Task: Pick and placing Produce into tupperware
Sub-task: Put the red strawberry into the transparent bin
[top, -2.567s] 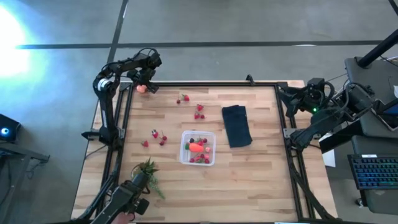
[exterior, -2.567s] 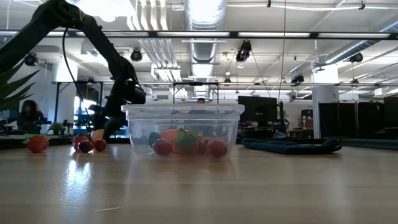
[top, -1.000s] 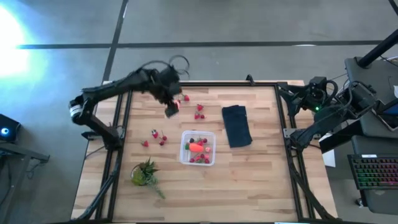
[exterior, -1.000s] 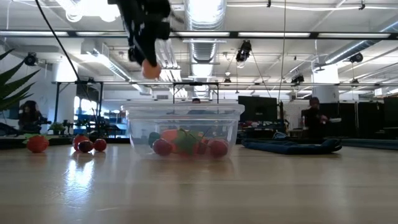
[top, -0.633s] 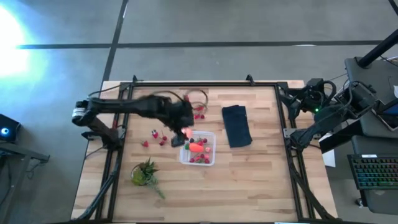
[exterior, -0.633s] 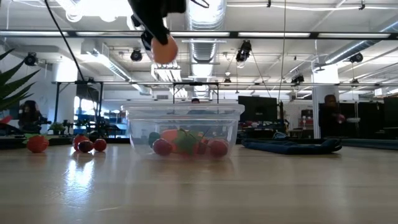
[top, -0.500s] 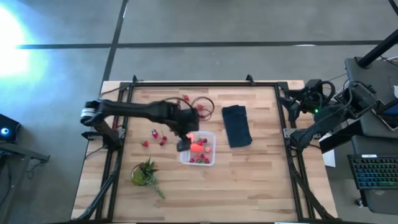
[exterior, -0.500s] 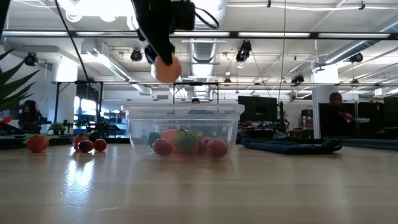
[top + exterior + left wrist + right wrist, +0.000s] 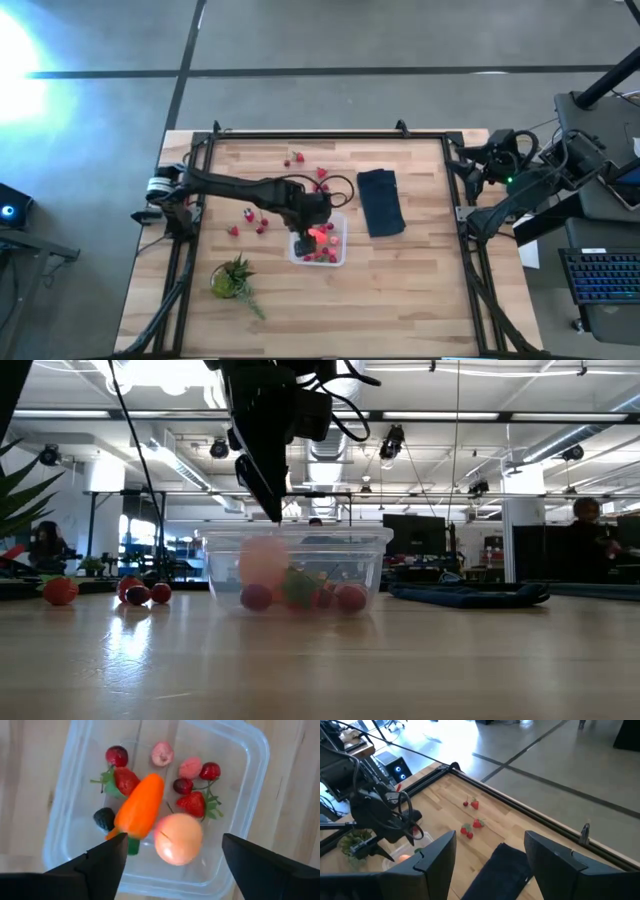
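left to right across the tabletop [image 9: 400, 290]: loose strawberries [image 9: 257, 221] lie beside the tupperware [image 9: 252, 780], with more [image 9: 320, 177] nearer the far edge; the box sits near the middle, and a dark cloth [image 9: 380, 201] lies just beyond it. the left hand [image 9: 303, 243] hangs over the box with its two fingers [image 9: 95, 865] spread wide and nothing between them; the peach-orange ball [image 9: 178, 839] shows inside the box below them. beside the ball lies the elongated orange piece [image 9: 141, 810], tilted, its long axis roughly along two sides of the box, narrow rounded end toward the middle of one side, green stub toward the hand. small berries [image 9: 199, 804] fill the rest. judged by look, these pieces are light, smooth moulded fakes, stiff enough for a firm pinch yet prone to roll; the ball has no preferred axis and is best taken across its widest part, the long piece across its short width near the middle. the right hand [image 9: 490, 865] waits at the right edge, fingers apart and empty.
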Action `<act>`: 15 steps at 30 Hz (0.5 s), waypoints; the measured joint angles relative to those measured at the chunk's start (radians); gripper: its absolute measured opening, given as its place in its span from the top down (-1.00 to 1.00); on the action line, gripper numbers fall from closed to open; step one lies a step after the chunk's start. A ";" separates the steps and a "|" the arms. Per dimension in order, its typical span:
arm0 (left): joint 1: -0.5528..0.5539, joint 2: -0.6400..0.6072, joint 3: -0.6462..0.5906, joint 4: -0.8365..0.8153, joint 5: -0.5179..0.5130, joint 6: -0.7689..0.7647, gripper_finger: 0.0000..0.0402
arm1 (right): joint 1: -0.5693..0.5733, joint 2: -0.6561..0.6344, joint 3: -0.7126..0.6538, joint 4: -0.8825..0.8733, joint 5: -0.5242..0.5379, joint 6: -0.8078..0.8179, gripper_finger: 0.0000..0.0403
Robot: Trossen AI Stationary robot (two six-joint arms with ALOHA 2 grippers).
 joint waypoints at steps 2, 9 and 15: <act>0.002 -0.015 0.000 -0.032 -0.002 -0.005 -0.58 | 0.000 -0.007 0.000 0.000 0.000 -0.003 -0.12; 0.059 -0.122 -0.007 -0.491 -0.218 -0.117 -0.55 | 0.000 -0.033 0.000 0.000 0.001 -0.006 -0.12; 0.196 -0.217 -0.165 -0.557 -0.139 -0.489 -0.44 | 0.000 -0.038 -0.002 0.000 0.028 -0.015 -0.12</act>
